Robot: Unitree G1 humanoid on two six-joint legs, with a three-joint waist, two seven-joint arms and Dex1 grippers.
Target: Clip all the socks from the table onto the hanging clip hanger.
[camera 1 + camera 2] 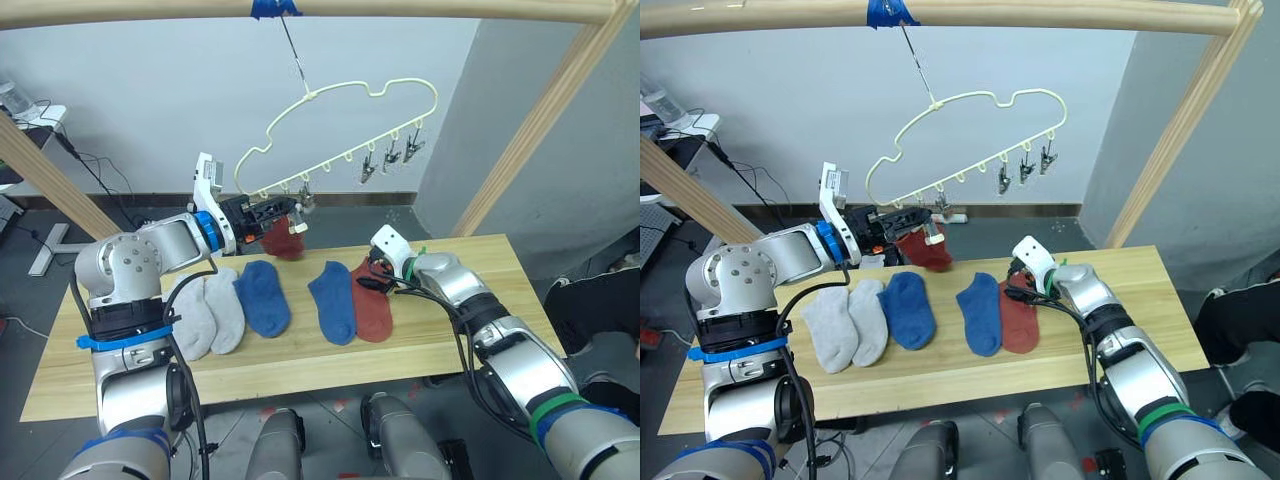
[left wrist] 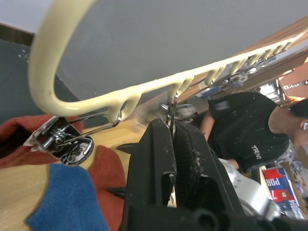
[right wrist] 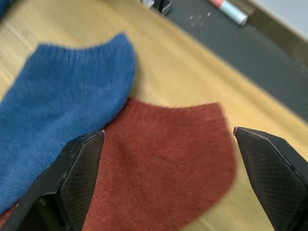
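Note:
The pale yellow clip hanger (image 1: 345,98) hangs from the top pole. A rust red sock (image 1: 283,241) hangs from a clip at its left end. My left gripper (image 1: 284,210) is raised to the hanger's lower left. In the left wrist view it is shut on a metal clip (image 2: 170,109) next to the one holding the sock. On the table (image 1: 470,330) lie two light grey socks (image 1: 210,315), two blue socks (image 1: 263,297) and a rust red sock (image 1: 374,306). My right gripper (image 3: 168,139) is open just above that red sock's upper end.
A round wooden pole frame (image 1: 545,110) stands around the table, with slanted poles at both sides. Free metal clips (image 1: 388,158) hang at the hanger's right end. A person in a black shirt (image 2: 245,130) is off the table's right end.

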